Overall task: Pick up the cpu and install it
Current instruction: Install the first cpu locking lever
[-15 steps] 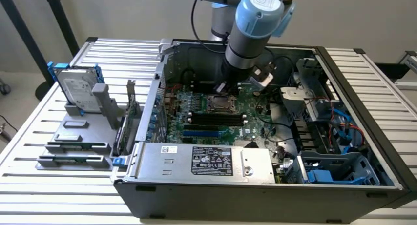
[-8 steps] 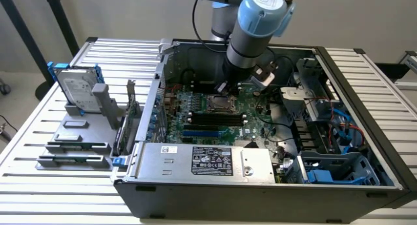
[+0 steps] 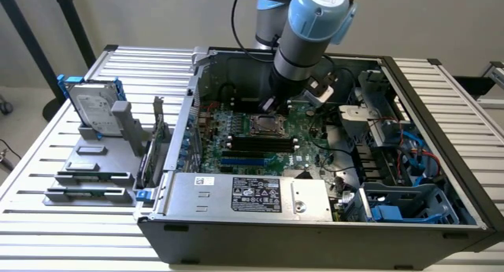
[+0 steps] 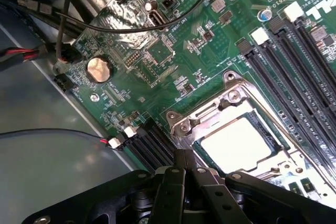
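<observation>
One cpu [image 4: 237, 142], and it's already sitting flat in the metal socket frame [image 4: 210, 109] on the green motherboard [image 4: 157, 51] inside the open computer case [image 3: 315, 236]. The gripper [image 4: 181, 169] hangs just above the socket edge, jaws pinched together on nothing. Dark memory slots [image 4: 294, 72] run right beside the socket, one coin battery [image 4: 99, 69] and loose cables [image 4: 58, 135] nearby. One hard drive [image 3: 93, 110] stands on the bench [image 3: 47, 225], well apart.

The cpu [image 4: 237, 142] has a bright, smooth, seemingly metal top; its socket frame [image 4: 210, 109] is shiny metal; the gripper [image 4: 184, 174] is matt black.
</observation>
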### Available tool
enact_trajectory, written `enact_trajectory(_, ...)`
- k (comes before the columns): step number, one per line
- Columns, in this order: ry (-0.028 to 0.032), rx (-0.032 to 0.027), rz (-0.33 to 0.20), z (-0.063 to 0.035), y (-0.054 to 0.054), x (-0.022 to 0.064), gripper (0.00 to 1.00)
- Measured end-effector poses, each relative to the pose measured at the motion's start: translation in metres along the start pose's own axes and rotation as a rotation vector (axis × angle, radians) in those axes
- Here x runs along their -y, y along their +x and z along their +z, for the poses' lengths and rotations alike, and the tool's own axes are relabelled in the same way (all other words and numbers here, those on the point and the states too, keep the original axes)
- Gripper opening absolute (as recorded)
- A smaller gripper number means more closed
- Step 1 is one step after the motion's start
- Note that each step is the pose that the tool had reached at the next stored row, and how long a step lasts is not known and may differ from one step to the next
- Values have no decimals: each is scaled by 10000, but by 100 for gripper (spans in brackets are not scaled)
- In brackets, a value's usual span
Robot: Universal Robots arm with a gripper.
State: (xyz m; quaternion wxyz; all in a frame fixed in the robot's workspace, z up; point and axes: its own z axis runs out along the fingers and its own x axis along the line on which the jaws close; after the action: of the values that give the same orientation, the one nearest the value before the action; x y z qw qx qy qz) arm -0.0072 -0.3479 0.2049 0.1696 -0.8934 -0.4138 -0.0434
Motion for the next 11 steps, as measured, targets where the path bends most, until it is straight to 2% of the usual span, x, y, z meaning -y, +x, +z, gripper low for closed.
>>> enact_trajectory(7, 1, -1, -1, -25, -120, 23, 11)
enact_trajectory(11, 2, 0, -1, -72, -183, 13, 11)
